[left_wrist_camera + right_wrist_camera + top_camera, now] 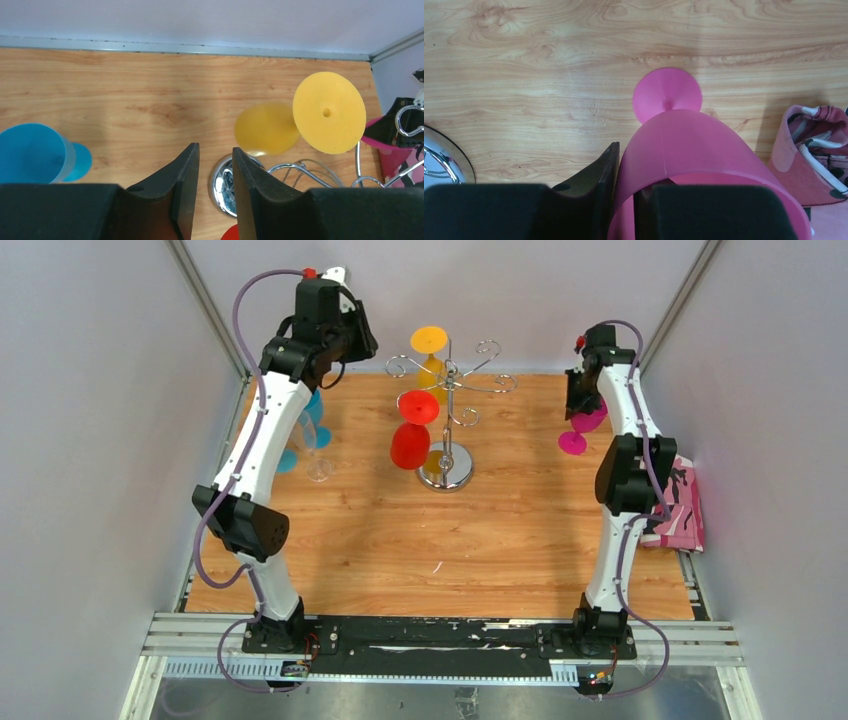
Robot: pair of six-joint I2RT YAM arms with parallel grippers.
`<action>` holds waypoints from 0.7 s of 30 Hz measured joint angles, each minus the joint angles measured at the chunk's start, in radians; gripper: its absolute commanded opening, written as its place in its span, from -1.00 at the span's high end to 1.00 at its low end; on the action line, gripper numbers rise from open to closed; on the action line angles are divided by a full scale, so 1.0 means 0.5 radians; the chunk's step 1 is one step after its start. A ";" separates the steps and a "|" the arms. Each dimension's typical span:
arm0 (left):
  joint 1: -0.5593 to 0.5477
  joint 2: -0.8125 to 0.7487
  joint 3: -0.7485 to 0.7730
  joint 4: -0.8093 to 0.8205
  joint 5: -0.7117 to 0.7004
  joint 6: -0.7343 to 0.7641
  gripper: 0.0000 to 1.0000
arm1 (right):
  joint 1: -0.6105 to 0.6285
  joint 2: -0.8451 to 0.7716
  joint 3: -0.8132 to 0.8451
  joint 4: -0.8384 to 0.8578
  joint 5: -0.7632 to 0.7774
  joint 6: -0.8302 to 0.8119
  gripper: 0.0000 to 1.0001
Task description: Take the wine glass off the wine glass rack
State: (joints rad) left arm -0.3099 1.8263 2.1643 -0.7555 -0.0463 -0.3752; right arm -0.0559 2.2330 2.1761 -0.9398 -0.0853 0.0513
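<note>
The wine glass rack (447, 390) stands on its mirrored base (223, 186) at the back middle of the table. A yellow wine glass (430, 348) and a red wine glass (411, 436) hang upside down from its arms. My left gripper (215, 150) is raised to the left of the rack, open, with nothing between its fingers. The yellow glass (328, 112) lies ahead and to its right. My right gripper (626, 160) pinches the bowl wall of a pink wine glass (689, 145), one finger outside and one inside. The pink glass's foot rests on the table at the back right.
A blue wine glass (316, 412) and a clear one (319, 454) stand on the table under the left arm. A pink patterned cloth (682, 502) lies at the right edge. White walls close in the back and both sides.
</note>
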 measured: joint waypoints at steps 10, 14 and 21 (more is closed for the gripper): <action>0.000 -0.043 -0.047 0.234 0.267 -0.082 -0.23 | -0.001 -0.110 -0.114 0.024 -0.083 0.020 -0.34; 0.000 -0.036 -0.047 0.343 0.388 -0.150 -0.27 | 0.000 -0.252 -0.202 0.056 -0.104 0.027 -0.43; 0.001 0.108 -0.002 0.491 0.544 -0.254 -0.30 | 0.002 -0.610 -0.332 0.164 -0.124 0.053 -0.46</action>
State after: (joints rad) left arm -0.3096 1.8805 2.1635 -0.5102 0.2256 -0.5022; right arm -0.0551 1.9282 2.0102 -0.8577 -0.1474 0.0776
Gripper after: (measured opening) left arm 0.639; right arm 0.722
